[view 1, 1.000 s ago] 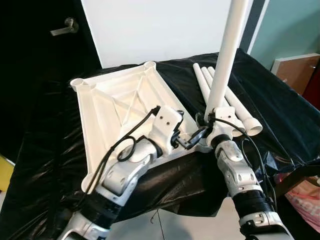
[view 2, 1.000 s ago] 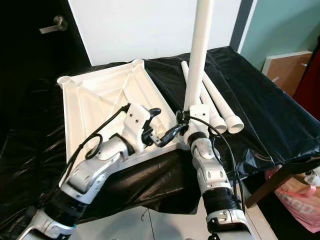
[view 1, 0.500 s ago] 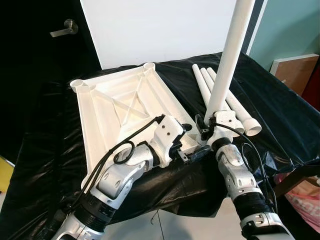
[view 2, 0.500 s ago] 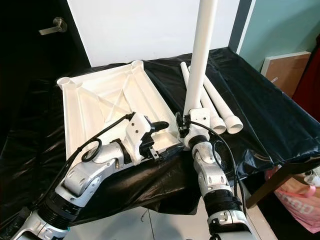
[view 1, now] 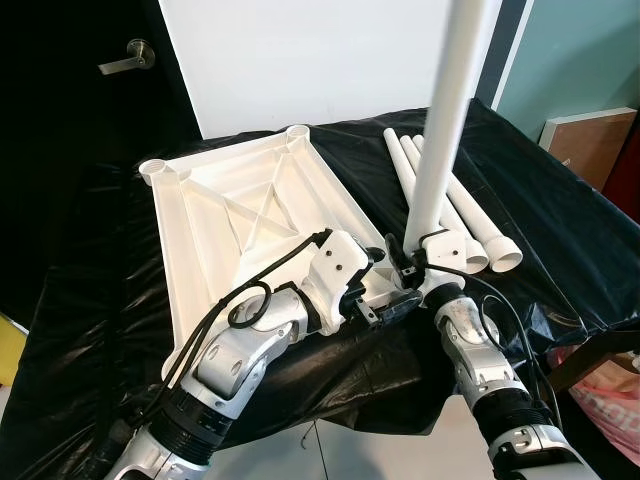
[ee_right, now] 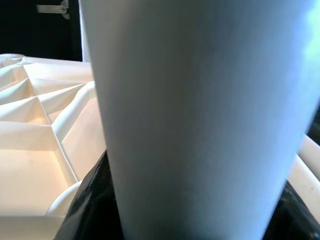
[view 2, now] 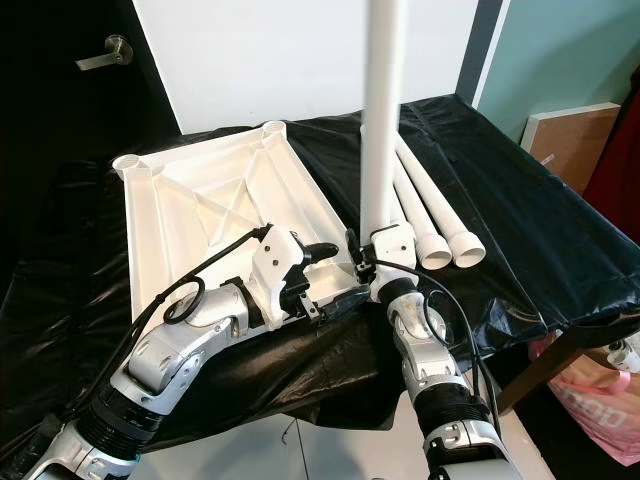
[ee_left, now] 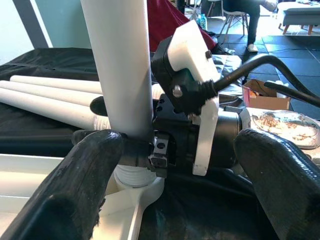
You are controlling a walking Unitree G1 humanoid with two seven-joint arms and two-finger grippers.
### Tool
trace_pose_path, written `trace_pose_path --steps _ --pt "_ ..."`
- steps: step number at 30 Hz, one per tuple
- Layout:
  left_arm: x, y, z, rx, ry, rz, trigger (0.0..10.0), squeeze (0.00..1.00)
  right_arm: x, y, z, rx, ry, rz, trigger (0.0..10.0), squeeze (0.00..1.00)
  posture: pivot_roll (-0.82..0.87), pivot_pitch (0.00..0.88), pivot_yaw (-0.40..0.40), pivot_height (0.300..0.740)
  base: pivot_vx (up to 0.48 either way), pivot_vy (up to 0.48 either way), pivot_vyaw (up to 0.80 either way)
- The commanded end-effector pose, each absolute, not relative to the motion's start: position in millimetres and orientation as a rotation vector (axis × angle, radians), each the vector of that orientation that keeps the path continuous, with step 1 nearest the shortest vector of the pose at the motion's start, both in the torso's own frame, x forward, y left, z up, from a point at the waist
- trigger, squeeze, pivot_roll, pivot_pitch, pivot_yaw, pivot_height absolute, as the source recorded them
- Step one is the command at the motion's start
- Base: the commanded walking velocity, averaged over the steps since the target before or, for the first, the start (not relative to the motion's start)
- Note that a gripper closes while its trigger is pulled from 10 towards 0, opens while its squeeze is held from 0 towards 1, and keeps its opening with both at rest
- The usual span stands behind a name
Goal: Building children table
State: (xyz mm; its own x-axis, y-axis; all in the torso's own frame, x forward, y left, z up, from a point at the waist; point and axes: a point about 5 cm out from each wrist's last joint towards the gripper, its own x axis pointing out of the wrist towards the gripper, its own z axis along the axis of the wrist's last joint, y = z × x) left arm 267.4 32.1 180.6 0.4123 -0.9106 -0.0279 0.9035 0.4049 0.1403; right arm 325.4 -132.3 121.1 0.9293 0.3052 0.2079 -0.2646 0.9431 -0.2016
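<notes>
Right gripper (view 1: 412,262) clamps the upright leg (view 1: 443,120) at the tabletop's (view 1: 215,215) near right corner; left gripper (view 1: 385,290), fingers apart, sits beside it.

White table leg (view 1: 441,130) stands upright in upturned white tabletop's (view 1: 215,230) corner socket
</notes>
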Motion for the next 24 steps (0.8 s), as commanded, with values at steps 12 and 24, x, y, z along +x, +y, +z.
trace_pose_path --steps 12,24 --pt "265 34 182 0.144 -0.052 -1.161 10.0 0.0 310 -126 91 -0.262 -0.159 0.395 10.0 0.0 -0.17 0.042 0.033 0.74 0.0 0.0 0.0" --pt "265 36 185 0.145 -0.056 -1.155 10.0 0.0 304 -135 79 -0.187 -0.149 0.376 10.0 0.0 -0.16 0.048 0.034 0.74 0.0 0.0 0.0"
